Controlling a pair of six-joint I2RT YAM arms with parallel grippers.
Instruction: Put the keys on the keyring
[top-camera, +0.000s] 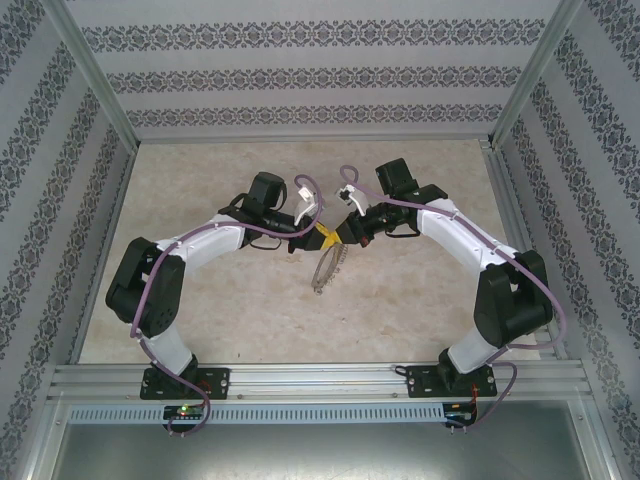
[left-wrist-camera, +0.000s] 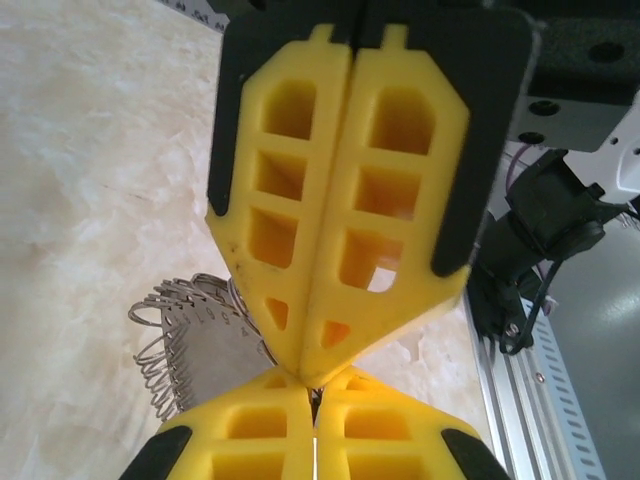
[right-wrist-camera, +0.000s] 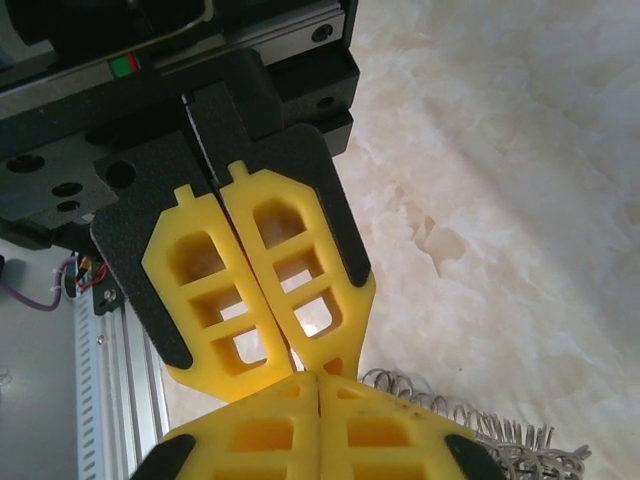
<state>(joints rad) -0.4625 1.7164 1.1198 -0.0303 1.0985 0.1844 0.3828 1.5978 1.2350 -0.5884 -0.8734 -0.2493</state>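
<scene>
The left gripper (left-wrist-camera: 314, 402) has its two yellow fingers (left-wrist-camera: 250, 440) pressed flat together, with only a thin seam between them. The right gripper (left-wrist-camera: 316, 362) is closed the same way, its lattice pads (left-wrist-camera: 385, 190) meeting along a straight line. The two pairs meet tip to tip, touching or almost so, above the middle of the table (top-camera: 250, 330).

The keyring (left-wrist-camera: 195, 335) sits right at that meeting point. In the left wrist view its grey hoop and fringe of small wire loops run in behind the closed tips. In the right wrist view the fringe starts just beside the junction of the four fingertips and spreads off to one side. The pictures do not settle which pair is pinching the rim, or whether both are.

From the top camera the hoop extends from the joined tips toward the near side, a little left of the right gripper's fingers. Whether its lower edge rests on the pale marbled surface cannot be told.

The left arm reaches in from the near left and the right arm from the near right, each trailing a purple cable. Their bases are bolted to the aluminium rail (top-camera: 320, 380) at the near edge. Patterned walls (top-camera: 300, 80) close off the left, right and far sides.
</scene>
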